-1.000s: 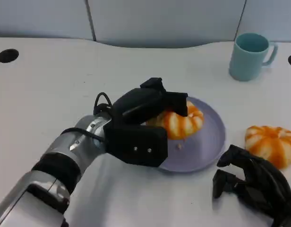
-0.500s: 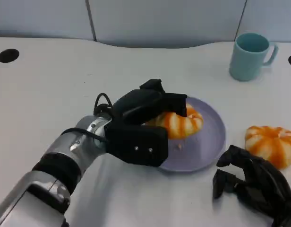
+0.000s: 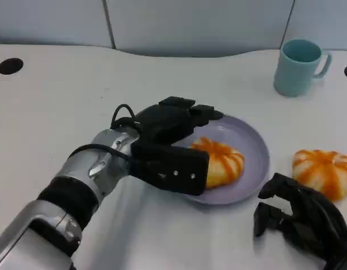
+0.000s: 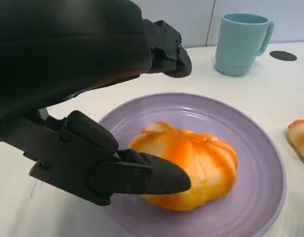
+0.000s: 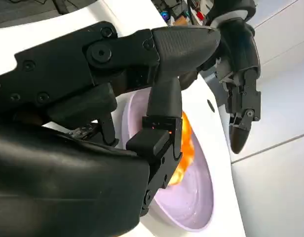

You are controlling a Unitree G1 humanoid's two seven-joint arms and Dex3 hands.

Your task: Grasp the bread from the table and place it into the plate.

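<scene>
Left robot hand [image 3: 172, 147] of mine hovers spread over the bread [image 3: 221, 163], which rests released on the plate [image 3: 255, 151] mid-frame; next I withdraw.

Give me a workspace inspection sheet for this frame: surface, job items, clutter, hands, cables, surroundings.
Surface: white table, two dark round holes near its edges.
Job's things: bread lying in the purple plate; second bread on the table, right of the plate.
Clutter: teal mug, upright, behind the plate.
Hands: left hand open over the plate, fingers apart from the bread; right hand holding nothing, fingers curled.
Cables: black cable looped at the left wrist.
Surroundings: pale wall panels.
</scene>
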